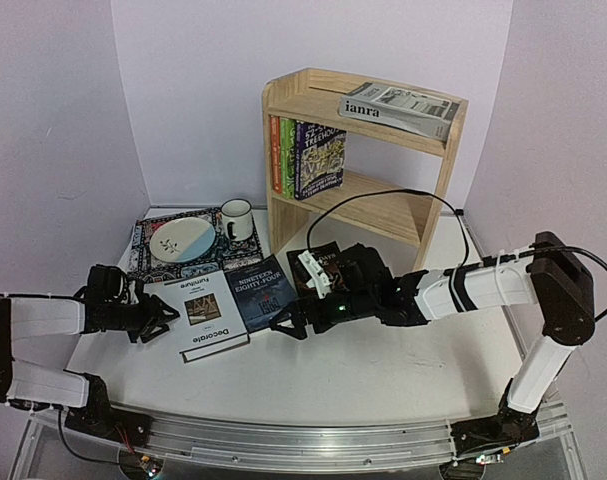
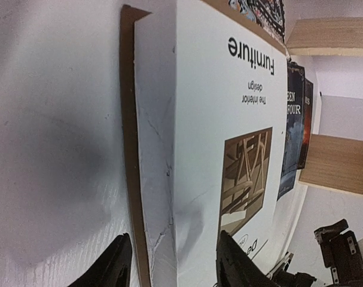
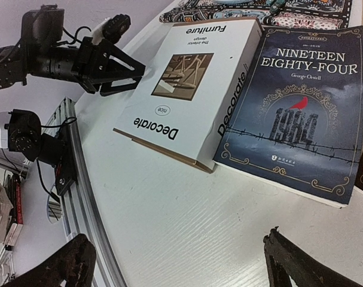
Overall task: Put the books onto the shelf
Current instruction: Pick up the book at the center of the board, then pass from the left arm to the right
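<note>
Decorate [image 2: 199, 149], the thick white book, lies flat on the desk [image 2: 49, 149], its edge between my half-open left fingers [image 2: 115, 266]. Its cover reads "Furniture". My right fingers [image 3: 70, 263] gape wide, empty, just before "Nineteen Eighty-Four" [image 3: 301, 101]. Beyond, the shelf [image 1: 303, 95] carries "ianra" [image 1: 398, 108] on top.
</note>
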Robot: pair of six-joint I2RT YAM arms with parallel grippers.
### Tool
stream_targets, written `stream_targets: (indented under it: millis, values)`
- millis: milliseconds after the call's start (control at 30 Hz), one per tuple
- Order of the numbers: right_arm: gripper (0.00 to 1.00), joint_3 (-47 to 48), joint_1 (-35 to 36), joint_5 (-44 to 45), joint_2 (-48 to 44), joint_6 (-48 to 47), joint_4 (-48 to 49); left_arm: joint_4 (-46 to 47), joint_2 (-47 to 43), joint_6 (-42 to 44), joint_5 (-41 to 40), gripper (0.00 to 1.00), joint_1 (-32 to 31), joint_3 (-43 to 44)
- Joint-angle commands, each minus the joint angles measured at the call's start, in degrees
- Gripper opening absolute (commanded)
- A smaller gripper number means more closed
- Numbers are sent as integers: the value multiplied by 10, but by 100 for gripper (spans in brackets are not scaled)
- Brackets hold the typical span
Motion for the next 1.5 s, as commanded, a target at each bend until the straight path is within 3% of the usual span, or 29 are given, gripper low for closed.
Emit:
stream_targets:
  millis: [0, 67, 200, 333, 667, 1000, 1167, 1333, 1467]
  values:
    - [98, 4, 2, -4, -4, -7, 9, 82, 32, -6, 43, 46, 0, 1]
    - [98, 6, 2, -2, -4, -8, 8, 90, 39, -8, 49, 42, 0, 5]
    - [98, 10, 2, -4, 0, -7, 7, 92, 46, -13, 61, 16, 0, 16]
    - [98, 13, 3, -5, 3, -7, 5, 83, 22, -18, 63, 1, 0, 22]
    - [98, 33, 2, -10, 5, 32, 8, -62, -92, 0, 33, 0, 0, 92]
    - [98, 56, 2, -2, -47, 98, 8, -75, -149, -29, 149, 0, 0, 150]
    - [98, 23, 2, 5, -124, -56, 0, -76, -140, -26, 213, 0, -1, 182]
    - [98, -2, 3, 51, -163, -320, -87, -76, -90, -20, 265, 0, -1, 195]
    - [98, -78, 5, 67, -197, -545, -59, -74, -52, -10, 284, 0, -1, 197]
